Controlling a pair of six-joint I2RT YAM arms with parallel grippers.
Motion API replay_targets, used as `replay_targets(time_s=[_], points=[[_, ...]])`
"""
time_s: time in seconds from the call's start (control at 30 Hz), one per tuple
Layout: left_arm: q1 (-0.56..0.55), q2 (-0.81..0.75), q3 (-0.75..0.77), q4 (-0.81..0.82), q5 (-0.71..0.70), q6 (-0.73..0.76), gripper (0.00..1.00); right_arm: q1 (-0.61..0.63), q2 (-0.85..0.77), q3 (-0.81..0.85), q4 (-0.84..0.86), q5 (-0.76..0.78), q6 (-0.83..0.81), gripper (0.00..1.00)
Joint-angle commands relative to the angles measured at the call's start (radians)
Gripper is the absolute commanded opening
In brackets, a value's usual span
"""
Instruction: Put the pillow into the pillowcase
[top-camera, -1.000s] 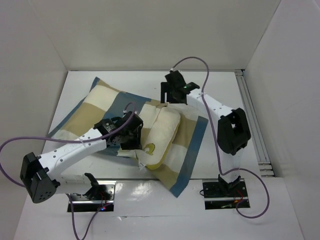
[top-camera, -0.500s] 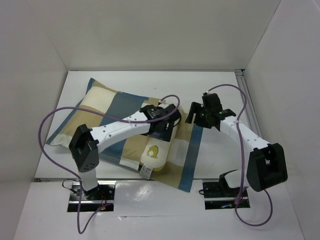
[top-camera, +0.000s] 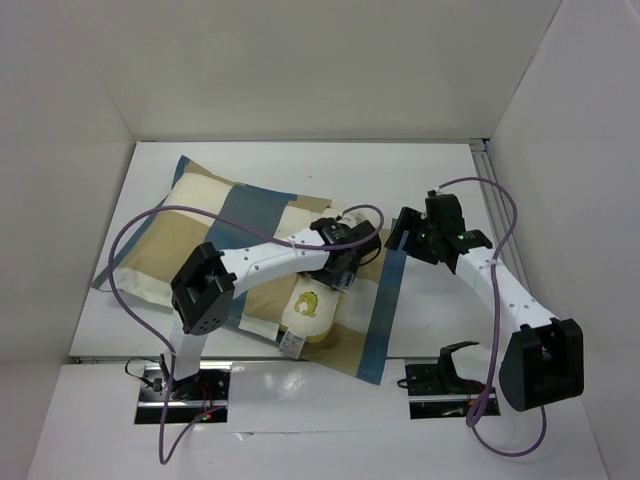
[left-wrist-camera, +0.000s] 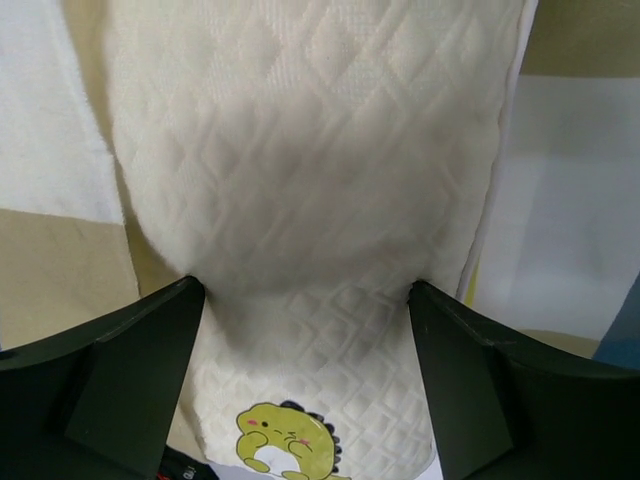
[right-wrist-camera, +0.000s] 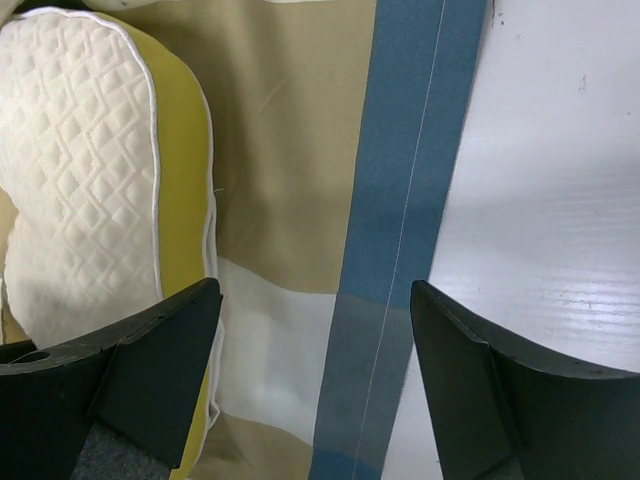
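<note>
Pillow (top-camera: 320, 305) far end hidden — under left gripper (left-wrist-camera: 303, 290).

The checked pillowcase (top-camera: 225, 215) lies spread across the frame's centre-left, with the cream pillow (top-camera: 312, 310) on its lower-right part under the left gripper (top-camera: 345, 265), and the right gripper (top-camera: 405, 238) just right of centre by its blue edge.
</note>
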Motion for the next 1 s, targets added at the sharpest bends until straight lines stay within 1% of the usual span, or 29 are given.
replay_targets(time_s=[0.0,0.13,0.37,0.43,0.53,0.67,0.77,0.83,0.97], points=[[-0.003,0.066,0.018,0.005,0.005,0.029,0.97,-0.006,-0.027,-0.007,-0.015,-0.02,-0.009,0.84],[-0.003,0.078,0.041,-0.004,0.015,0.019,0.95,-0.006,-0.036,0.002,-0.026,-0.009,-0.009,0.84],[-0.003,-0.082,0.062,-0.036,0.045,0.009,0.95,-0.015,-0.056,0.011,-0.035,0.0,-0.018,0.85],[-0.003,-0.109,0.072,-0.036,0.058,0.009,0.95,-0.015,-0.056,0.011,-0.035,0.009,-0.018,0.85],[-0.003,-0.109,0.108,-0.036,0.078,0.021,0.95,-0.015,-0.056,0.011,-0.035,0.018,-0.018,0.85],[-0.003,-0.043,0.145,-0.036,0.078,0.03,0.95,-0.015,-0.066,0.011,-0.053,0.019,-0.018,0.85],[-0.003,0.025,0.168,-0.036,0.036,0.021,0.95,-0.015,-0.076,0.011,-0.064,0.028,-0.018,0.86],[-0.003,0.078,0.182,-0.075,-0.004,-0.007,0.96,-0.024,-0.085,0.011,-0.064,0.037,-0.018,0.86],[-0.003,0.155,0.171,-0.075,-0.044,-0.016,0.96,-0.024,-0.086,0.011,-0.073,0.037,-0.018,0.86]])
